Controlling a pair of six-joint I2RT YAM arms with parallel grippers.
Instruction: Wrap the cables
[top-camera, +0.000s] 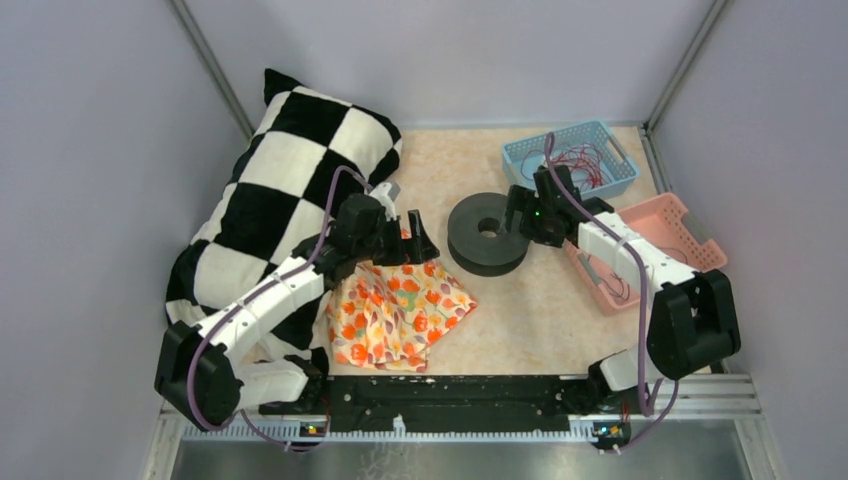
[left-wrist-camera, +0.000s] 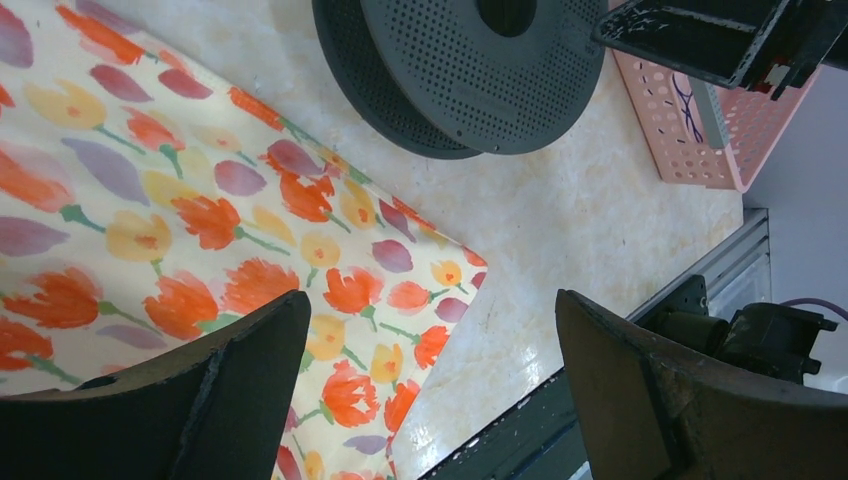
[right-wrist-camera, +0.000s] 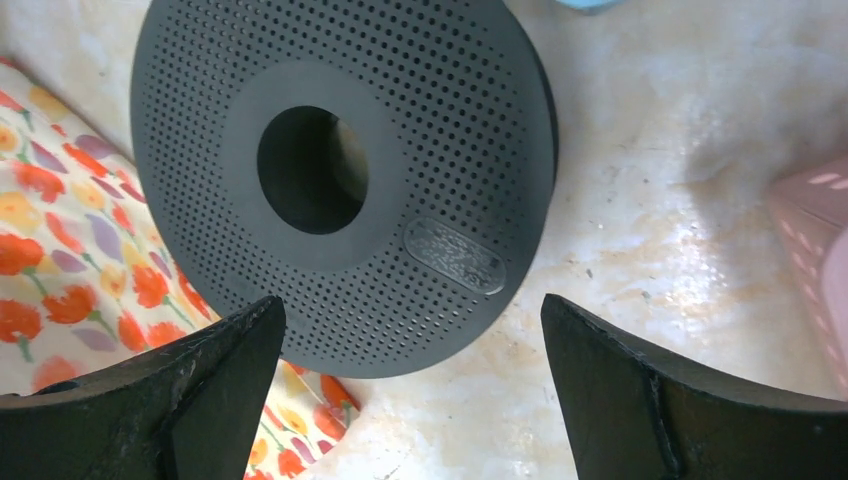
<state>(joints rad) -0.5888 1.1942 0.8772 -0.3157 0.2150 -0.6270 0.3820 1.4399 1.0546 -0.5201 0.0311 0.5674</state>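
We record a beige marbled table bearing a chequered pillow at left, a floral cloth beside it, a dark perforated spool at centre, and a blue basket and a pink basket at right.

baskets: 2 | spool: 1 | floral cloth: 1 | checkered pillow: 1 | arms: 2

The cables are very thin, limp wires, reddish to dark. They lie in a loose tangle of loops inside the blue basket at the far right of the table, none of them wound or bundled. A dark cable lies in the pink basket, just nearer on the right. It is thin and slack, and an arm hides part of it. The left wrist view shows one curl of it on the basket floor.
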